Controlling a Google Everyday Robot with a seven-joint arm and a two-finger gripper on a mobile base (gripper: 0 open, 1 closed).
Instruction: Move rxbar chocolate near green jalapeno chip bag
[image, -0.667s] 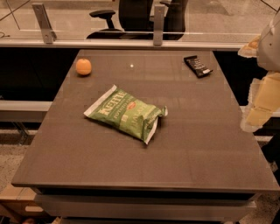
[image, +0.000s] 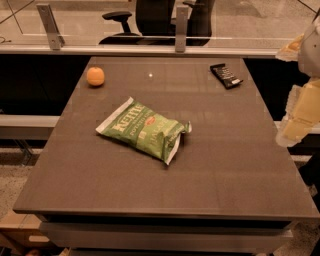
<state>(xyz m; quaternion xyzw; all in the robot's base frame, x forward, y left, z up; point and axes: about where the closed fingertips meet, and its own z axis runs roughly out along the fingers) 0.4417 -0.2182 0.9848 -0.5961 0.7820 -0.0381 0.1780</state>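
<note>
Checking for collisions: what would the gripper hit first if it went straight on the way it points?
The gripper, at the right edge, points down-left; it would likely meet the flat grey tabletop near its right rim first, though depth is unclear.

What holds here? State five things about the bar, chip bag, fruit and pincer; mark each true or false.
1. The rxbar chocolate lies near the table's far right corner. True.
2. The green jalapeno chip bag touches the bar. False: the bag lies near the table's middle, well apart from it.
3. The pincer is beside the table's right edge. True.
4. The orange fruit sits on the bag. False: it sits on the table, far left.
5. The pincer grips the bar. False: the bar lies alone on the table.
</note>
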